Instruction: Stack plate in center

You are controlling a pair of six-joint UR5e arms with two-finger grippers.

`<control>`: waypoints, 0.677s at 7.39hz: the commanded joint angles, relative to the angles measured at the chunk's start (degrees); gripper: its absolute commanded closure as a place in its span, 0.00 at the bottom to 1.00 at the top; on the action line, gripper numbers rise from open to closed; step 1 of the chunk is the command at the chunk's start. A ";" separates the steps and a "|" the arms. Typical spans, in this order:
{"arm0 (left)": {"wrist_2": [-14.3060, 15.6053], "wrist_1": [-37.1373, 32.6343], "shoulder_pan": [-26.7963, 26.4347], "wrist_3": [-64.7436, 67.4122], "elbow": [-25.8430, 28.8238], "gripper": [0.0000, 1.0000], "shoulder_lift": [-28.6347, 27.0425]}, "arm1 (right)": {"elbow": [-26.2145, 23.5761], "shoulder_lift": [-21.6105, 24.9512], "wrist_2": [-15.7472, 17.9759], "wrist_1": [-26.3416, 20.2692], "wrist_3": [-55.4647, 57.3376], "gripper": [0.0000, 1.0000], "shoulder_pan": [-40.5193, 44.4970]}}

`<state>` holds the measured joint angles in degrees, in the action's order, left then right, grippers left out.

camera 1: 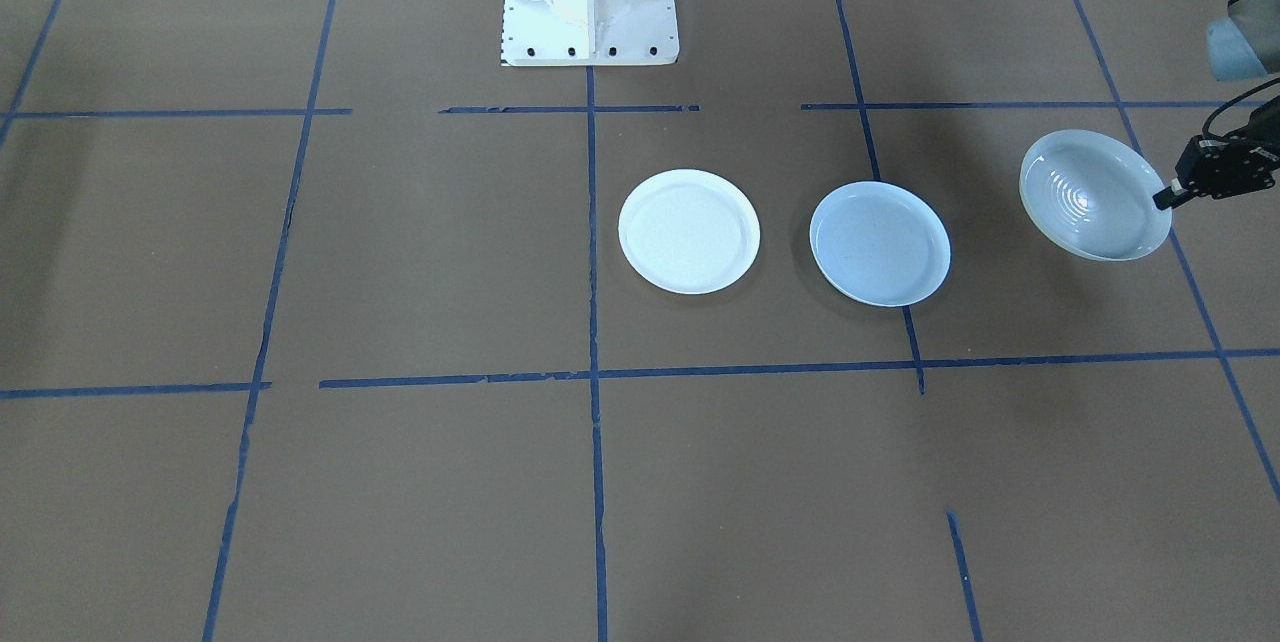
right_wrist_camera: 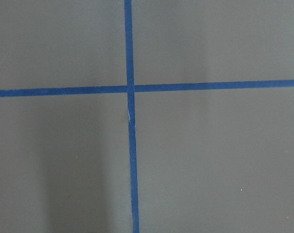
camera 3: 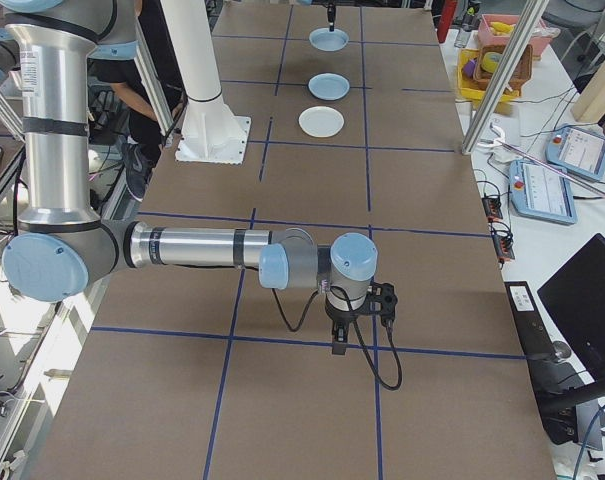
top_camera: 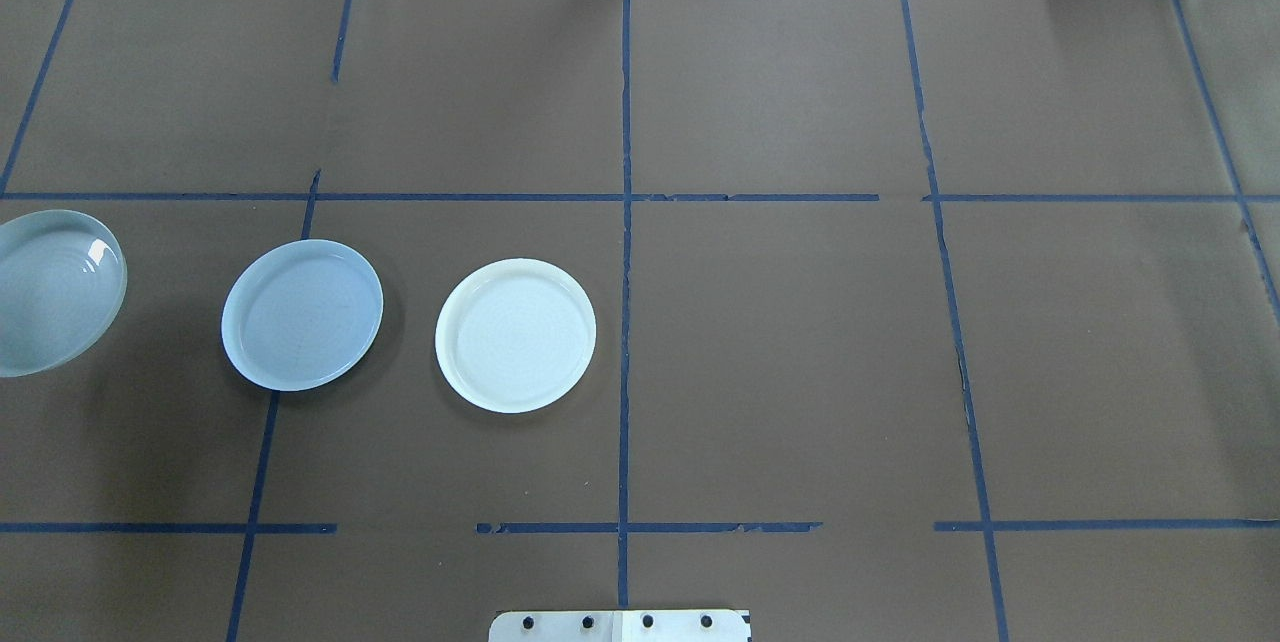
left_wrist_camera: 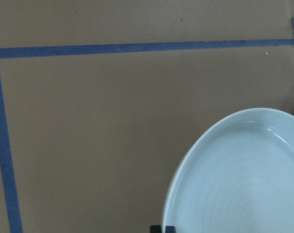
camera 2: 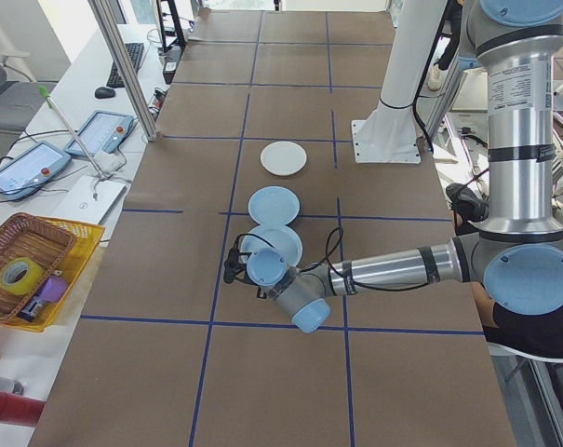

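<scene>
Here brown paper carries blue tape lines; desks flank it.

A table covered in brown paper and divided into rectangles by blue tape lines is flanked by a white side bench on which tablets, a yellow tray and a woven basket are laid.
</scene>
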<state>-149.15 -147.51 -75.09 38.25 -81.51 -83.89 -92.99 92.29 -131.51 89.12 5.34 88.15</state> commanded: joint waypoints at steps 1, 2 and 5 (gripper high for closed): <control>2.98 -0.06 5.86 14.05 -6.70 1.00 -0.39 | 0.00 0.00 -0.07 0.00 -0.07 0.00 0.00; 6.30 -0.15 9.75 20.39 -8.65 1.00 -1.79 | 0.00 0.00 0.02 0.00 0.02 0.00 0.00; 14.39 -1.38 21.71 35.62 -9.72 1.00 -5.83 | 0.00 0.00 0.02 0.00 0.02 0.00 0.00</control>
<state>-138.21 -148.43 -57.90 67.92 -90.95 -87.82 -92.99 92.28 -131.55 89.12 5.36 88.15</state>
